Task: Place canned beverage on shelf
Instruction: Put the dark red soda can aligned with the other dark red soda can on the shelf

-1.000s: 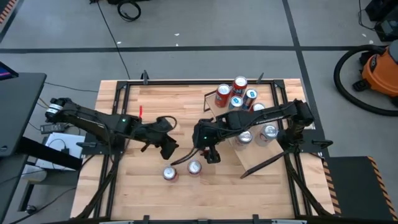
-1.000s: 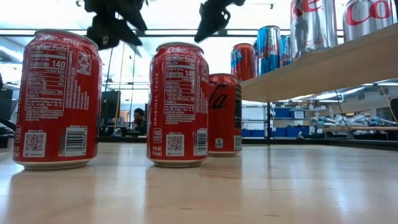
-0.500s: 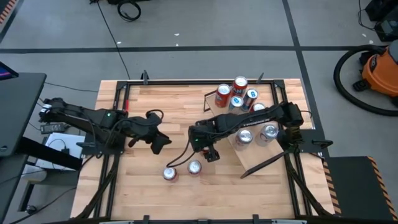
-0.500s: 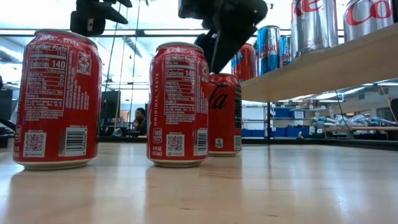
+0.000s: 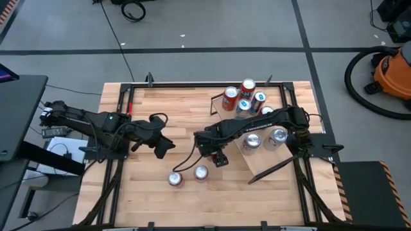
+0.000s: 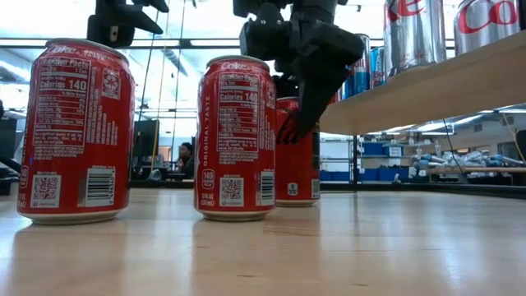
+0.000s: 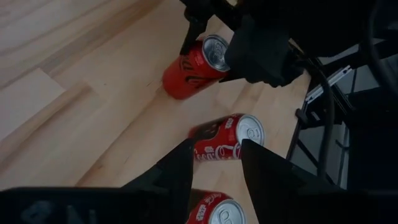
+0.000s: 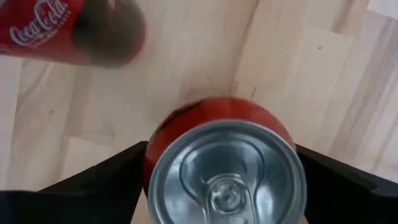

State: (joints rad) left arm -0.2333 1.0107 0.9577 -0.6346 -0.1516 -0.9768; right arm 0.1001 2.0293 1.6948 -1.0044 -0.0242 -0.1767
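A: Surface first. Planked wooden bench (image 5: 154, 192) on a black frame, grey floor around it, an orange shop vacuum (image 5: 392, 70) off the bench's right side.

B: Shelf?

A: Light wood shelf (image 5: 266, 163), sloped, along the bench's right half. Two silver cans (image 5: 277, 135) sit on it mid-board; a cluster of red and blue cans (image 5: 243, 97) stands at its far end near the bench's far edge.

B: Cans off the shelf?

A: Three red Coca-Cola cans upright near the bench's front-centre. Two stand side by side (image 5: 176, 179) and (image 5: 200, 172); the third (image 8: 217, 168) is under the right arm.

B: Right pincer (image 5: 220, 156)?

A: Lowered over that third can, between the pair and the shelf. Right wrist view: fingers (image 8: 93, 183) spread wide, one on each side of the can top, straddling it. Contact with the can wall: cannot tell. Low view shows the pincer (image 6: 300, 115) in front of that can's upper part.

B: Left pincer (image 5: 164, 146)?

A: Above the bench's left-centre, apart from all cans. Left wrist view: fingers (image 7: 177, 171) partly parted, nothing between them.
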